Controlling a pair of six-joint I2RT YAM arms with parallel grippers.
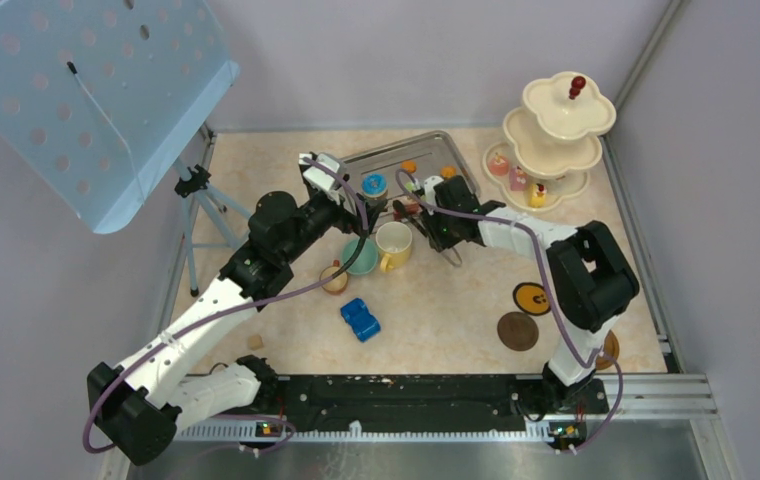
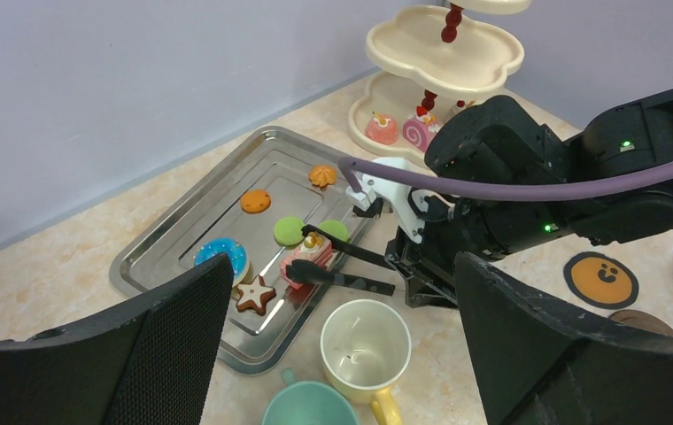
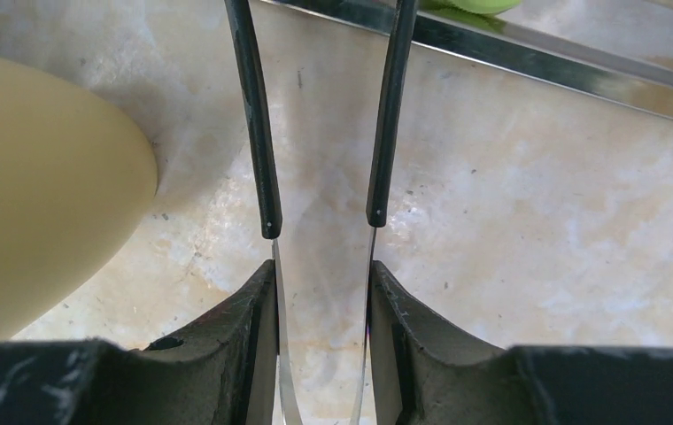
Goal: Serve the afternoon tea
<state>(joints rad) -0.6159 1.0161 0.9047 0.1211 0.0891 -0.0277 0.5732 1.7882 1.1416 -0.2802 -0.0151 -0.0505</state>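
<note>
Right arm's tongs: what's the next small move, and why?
Probably a short straight lift. In the left wrist view the tongs have their two tips on either side of the pink cake on the tray, and the right jaws squeeze the tong arms. The cake looks gripped but rests on the metal, so raising it clear should come before swinging toward the stand.

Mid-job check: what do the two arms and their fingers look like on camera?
The left arm and right arm have white links, bulky black joint housings and a purple cable looping alongside. Green lights glow on the right wrist. The left fingers are broad, black and mesh-textured; the right fingers are black and scuffed.
</note>
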